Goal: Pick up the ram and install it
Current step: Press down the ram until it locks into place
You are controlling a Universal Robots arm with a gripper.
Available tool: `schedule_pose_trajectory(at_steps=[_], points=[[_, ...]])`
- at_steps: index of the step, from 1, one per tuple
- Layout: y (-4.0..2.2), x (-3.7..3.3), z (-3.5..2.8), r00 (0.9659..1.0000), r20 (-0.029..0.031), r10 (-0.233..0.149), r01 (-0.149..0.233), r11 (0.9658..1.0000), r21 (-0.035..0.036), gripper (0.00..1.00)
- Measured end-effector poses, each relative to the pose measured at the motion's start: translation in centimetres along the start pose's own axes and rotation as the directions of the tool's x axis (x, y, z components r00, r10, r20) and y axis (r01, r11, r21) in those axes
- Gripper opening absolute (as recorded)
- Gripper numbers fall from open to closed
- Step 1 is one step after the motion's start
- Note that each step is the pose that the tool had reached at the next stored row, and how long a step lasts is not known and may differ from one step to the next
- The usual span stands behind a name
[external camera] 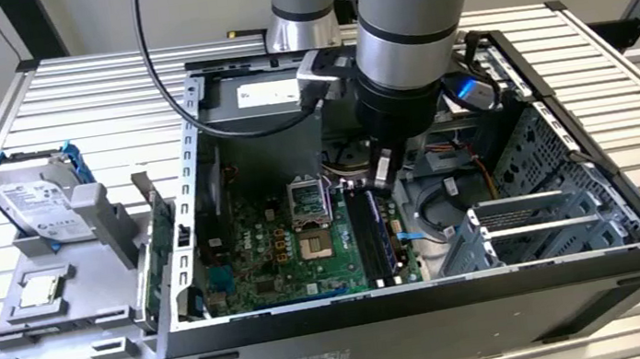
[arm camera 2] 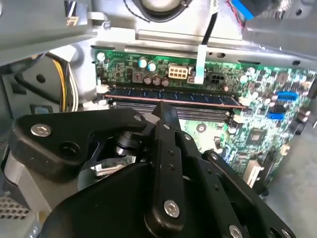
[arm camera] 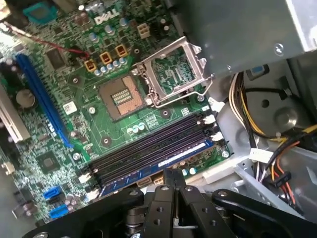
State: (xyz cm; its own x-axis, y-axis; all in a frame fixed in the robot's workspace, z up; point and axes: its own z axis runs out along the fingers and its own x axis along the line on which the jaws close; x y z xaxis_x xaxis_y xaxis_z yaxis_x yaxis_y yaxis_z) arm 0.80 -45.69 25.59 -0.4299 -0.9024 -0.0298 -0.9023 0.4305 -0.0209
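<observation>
Slatted metal formed the surface [external camera: 61, 93] on which an open computer case [external camera: 439, 331] was laid, with a grey tray [external camera: 79, 323] beside it at the exterior view's left. The gripper [external camera: 381, 171] was lowered inside the case, over the memory slots [arm camera: 148, 146] of the motherboard [external camera: 268, 260].

The ram [arm camera 2: 173, 96] was seen lying along the slot nearest the gripper, and the fingers [arm camera: 184, 196] were drawn together into a narrow wedge just above its top edge – nothing was held between them. Whether the tips were touching the stick could not be told.

A skewed seating was judged the main risk: if pressure were put near one end alone, one side might latch while the other rode high, or the board might be flexed.

One ram, one hard drive [external camera: 42, 209], one processor chip [external camera: 37, 291] and one open processor socket [arm camera: 121, 96] were counted – and what appeared to be four memory slots.
</observation>
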Motion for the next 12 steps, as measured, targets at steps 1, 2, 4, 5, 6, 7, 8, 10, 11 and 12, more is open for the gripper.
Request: schedule_pose_trajectory(at_steps=[1, 2, 4, 5, 6, 7, 8, 10, 11, 12], points=[[0.00, 0.00, 0.00, 0.9998, 0.0004, -0.018, 0.018, 0.9998, -0.0005, 0.00], [0.00, 0.00, 0.00, 0.9993, 0.0009, -0.037, 0.037, 0.9993, -0.0011, 0.00], [0.00, 0.00, 0.00, 0.9974, 0.0016, -0.072, 0.072, 0.9974, -0.0020, 0.00], [0.00, 0.00, 0.00, 0.9959, 0.0020, -0.091, 0.091, 0.9959, -0.0026, 0.00], [0.00, 0.00, 0.00, 0.9941, 0.0024, -0.109, 0.109, 0.9941, -0.0031, 0.00], [0.00, 0.00, 0.00, 0.9919, 0.0029, -0.127, 0.127, 0.9919, -0.0036, 0.00], [0.00, 0.00, 0.00, 0.9894, 0.0033, -0.145, 0.145, 0.9894, -0.0041, 0.00], [0.00, 0.00, 0.00, 0.9836, 0.0042, -0.180, 0.180, 0.9836, -0.0050, 0.00], [0.00, 0.00, 0.00, 0.9801, 0.0046, -0.199, 0.199, 0.9801, -0.0054, 0.00], [0.00, 0.00, 0.00, 0.9765, 0.0050, -0.216, 0.216, 0.9764, -0.0058, 0.00]])
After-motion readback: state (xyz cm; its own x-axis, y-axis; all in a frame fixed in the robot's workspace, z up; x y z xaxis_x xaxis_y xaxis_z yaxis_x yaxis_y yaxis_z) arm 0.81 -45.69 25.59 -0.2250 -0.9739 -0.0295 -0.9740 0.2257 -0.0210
